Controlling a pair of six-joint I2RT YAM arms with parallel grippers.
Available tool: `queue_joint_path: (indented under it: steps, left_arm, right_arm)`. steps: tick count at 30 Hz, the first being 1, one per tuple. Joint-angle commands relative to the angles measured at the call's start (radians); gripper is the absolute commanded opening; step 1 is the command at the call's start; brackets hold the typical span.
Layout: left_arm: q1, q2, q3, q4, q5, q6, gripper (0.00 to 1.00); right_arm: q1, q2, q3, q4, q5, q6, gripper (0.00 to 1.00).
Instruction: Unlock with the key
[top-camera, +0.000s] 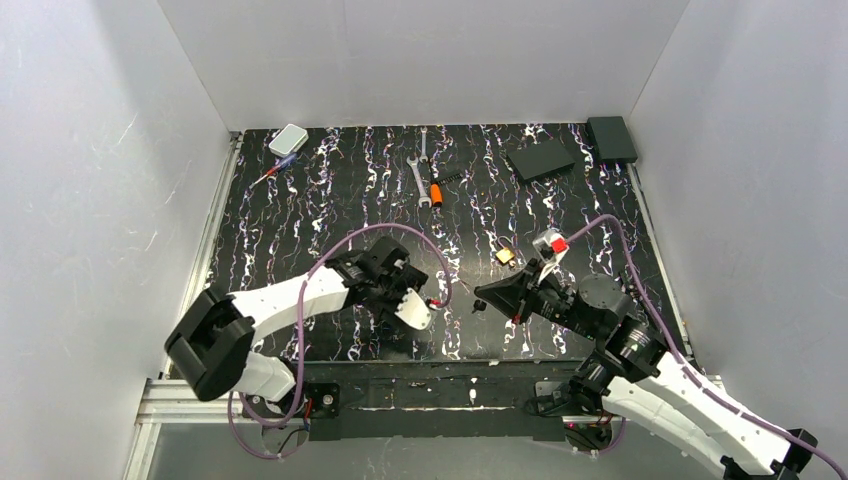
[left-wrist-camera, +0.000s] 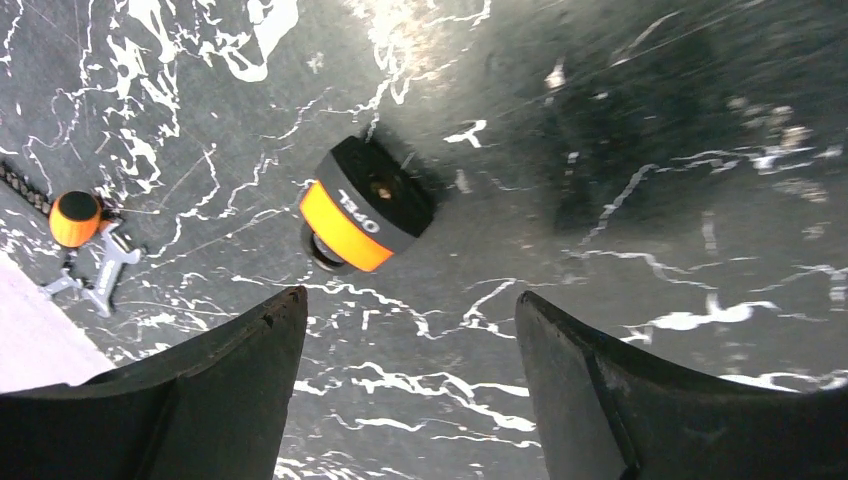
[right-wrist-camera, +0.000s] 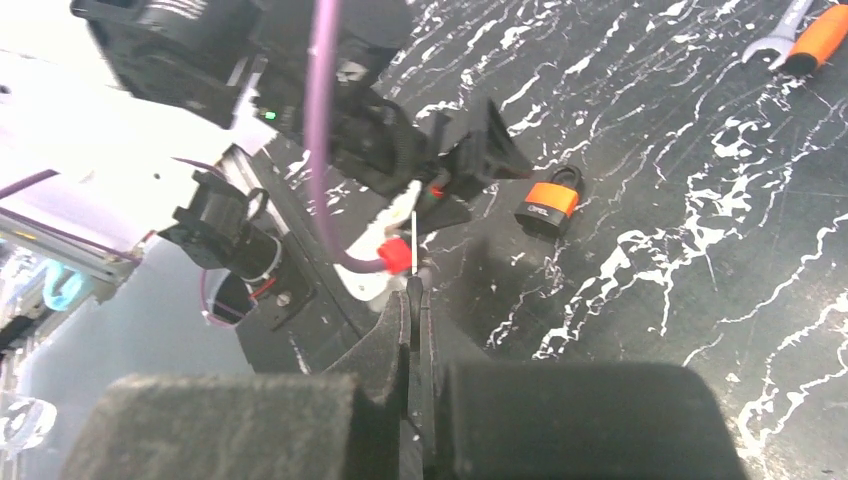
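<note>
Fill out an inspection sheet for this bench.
Surface: black marbled table, glossy.
Job's things: orange padlock lying ahead of the left gripper, untouched; key not surely seen.
Clutter: wrenches, screwdriver, white box, black boxes.
Grippers: left open; right gripper shut, a thin sliver at its tips, maybe the key.
Cables: purple cable looped along each arm.
Surroundings: white walls.
</note>
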Motion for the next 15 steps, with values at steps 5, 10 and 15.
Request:
queue_joint_path:
  steps: [5,10,15]
  left_arm:
    - [0.022,0.164,0.143,0.012,-0.014,0.123,0.73]
    - [0.022,0.284,0.238,-0.051,-0.008,0.127,0.7]
    - [0.024,0.359,0.315,-0.127,0.0,0.125,0.67]
  right_arm:
    - [0.005,-0.116,0.011,0.033,-0.053,0.078,0.01]
    - [0.005,-0.161,0.035,-0.032,-0.04,0.067,0.01]
    - [0.005,-0.177,0.043,-0.067,-0.023,0.054,0.01]
